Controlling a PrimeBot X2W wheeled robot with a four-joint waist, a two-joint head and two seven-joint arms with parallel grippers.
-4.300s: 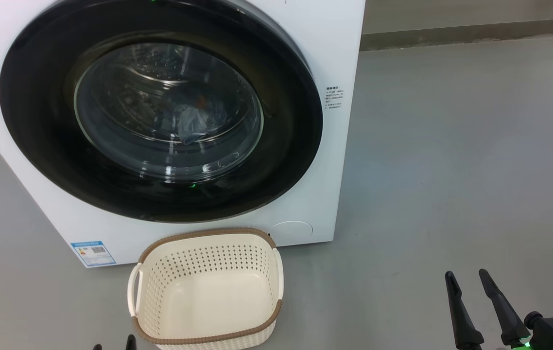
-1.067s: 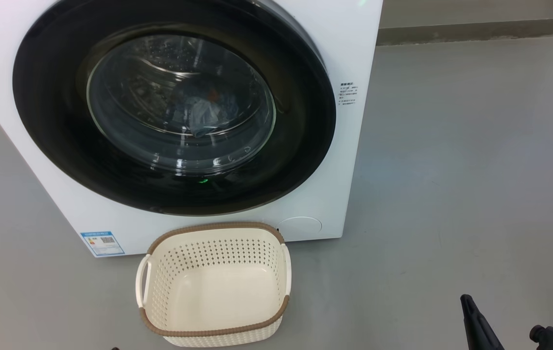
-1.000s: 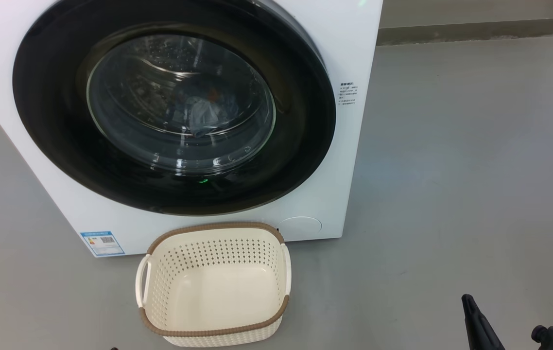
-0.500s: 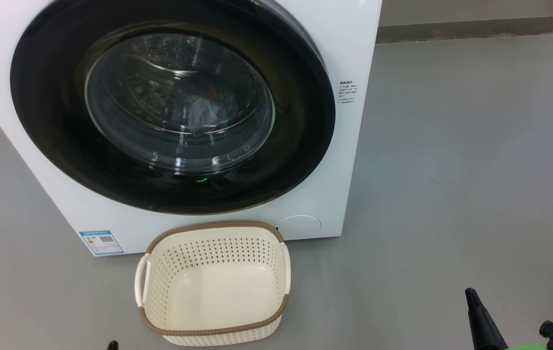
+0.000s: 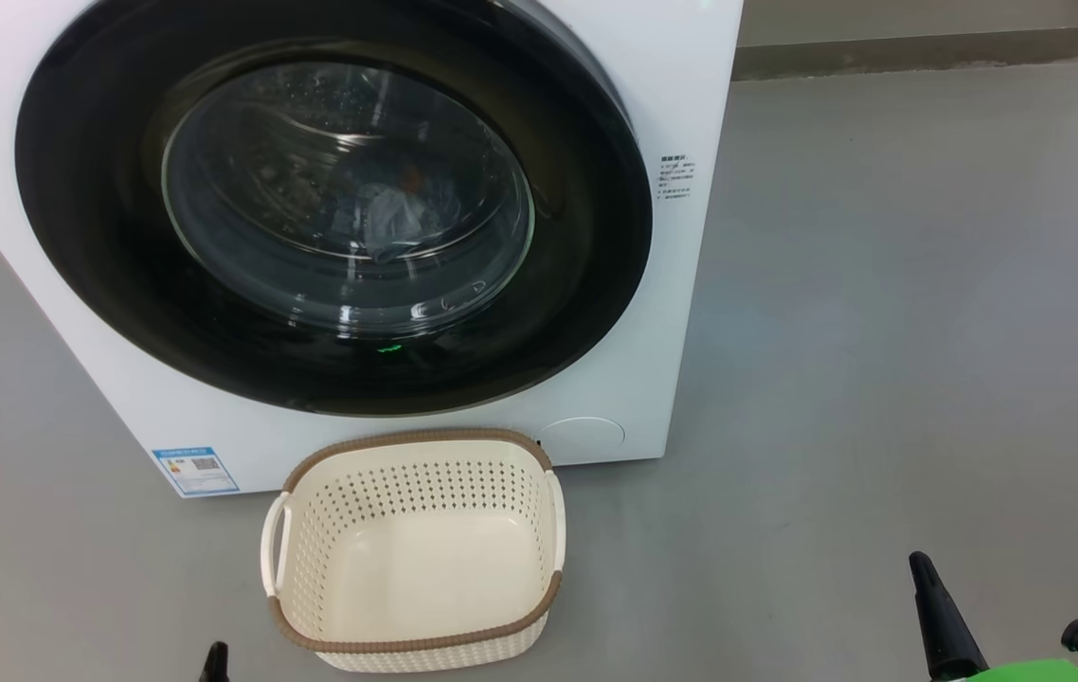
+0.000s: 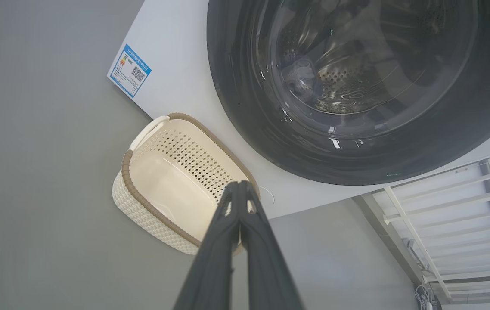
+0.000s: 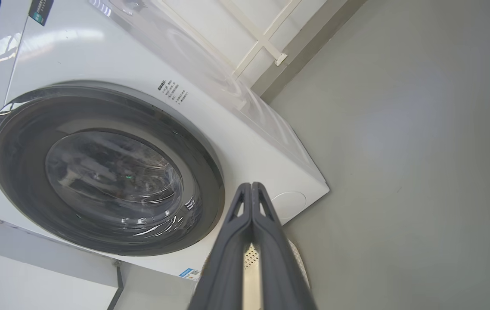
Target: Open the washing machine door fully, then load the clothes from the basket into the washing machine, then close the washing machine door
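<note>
Glossy black-rimmed round glass door (image 5: 75, 237) sits flush shut on the big white front-loading washing machine (image 5: 681, 95). Light blue printed garment (image 5: 392, 218) lies inside, behind the glass. Cream perforated plastic basket (image 5: 411, 439) stands empty on the grey floor (image 5: 880, 332), near side of the machine. Right tool (image 7: 251, 187), fingers apart seconds ago, now pinched closed. Left tool (image 6: 240, 189) likewise closed. Neither holds anything. Task reads finished.
</note>
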